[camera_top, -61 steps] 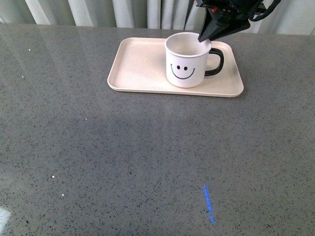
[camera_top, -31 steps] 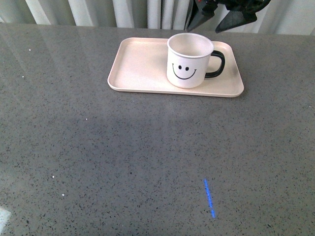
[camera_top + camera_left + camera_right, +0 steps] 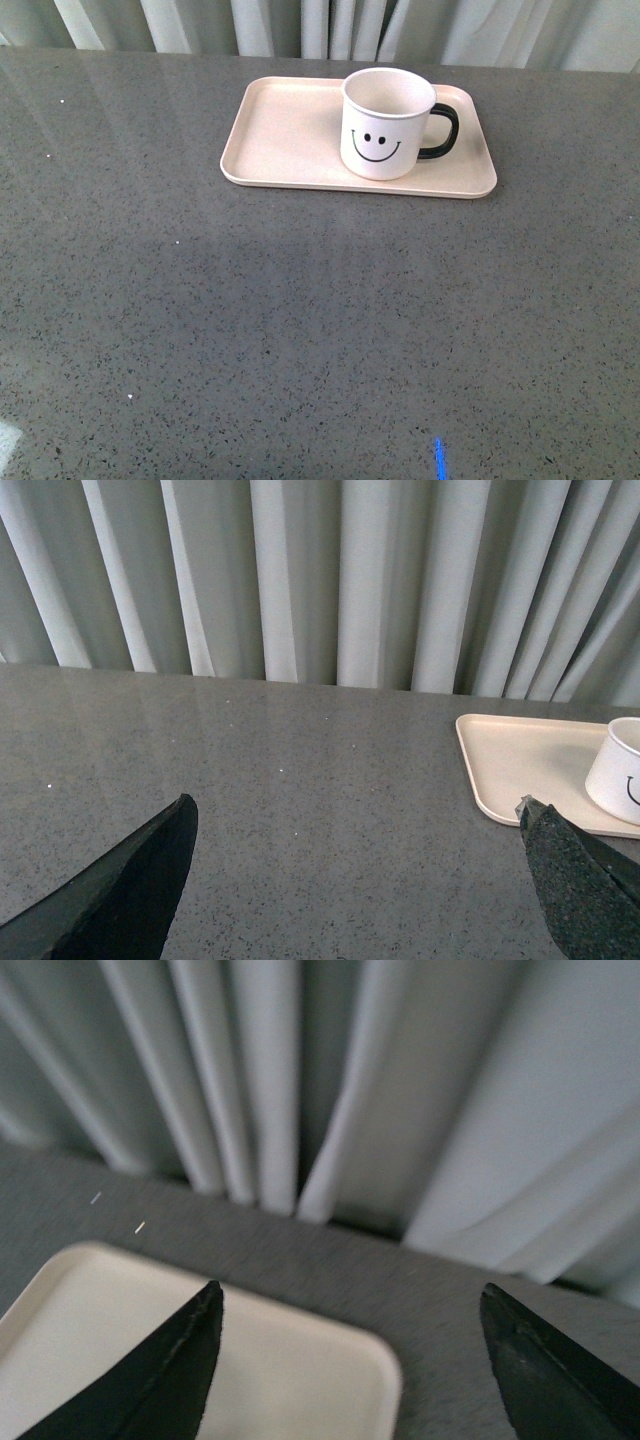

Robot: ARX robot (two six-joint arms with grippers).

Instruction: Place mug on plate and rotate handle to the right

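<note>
The white mug (image 3: pixel 387 122) with a black smiley face stands upright on the right half of the pale pink plate (image 3: pixel 285 130). Its black handle (image 3: pixel 444 131) points right. Neither gripper shows in the front view. In the left wrist view my left gripper (image 3: pixel 355 815) is open and empty above the bare table, with the plate (image 3: pixel 510 762) and the mug's edge (image 3: pixel 620 770) off to one side. In the right wrist view my right gripper (image 3: pixel 350 1300) is open and empty, raised over a corner of the plate (image 3: pixel 300 1375); the mug is out of that view.
The grey speckled table (image 3: pixel 300 320) runs to pale pleated curtains (image 3: pixel 330 25) along its far edge. A short blue light mark (image 3: pixel 439 458) lies near the table's front edge.
My right gripper was at the mug's rim, then lifted up and away and has left the front view. The mug stays on the plate with its handle to the right.
</note>
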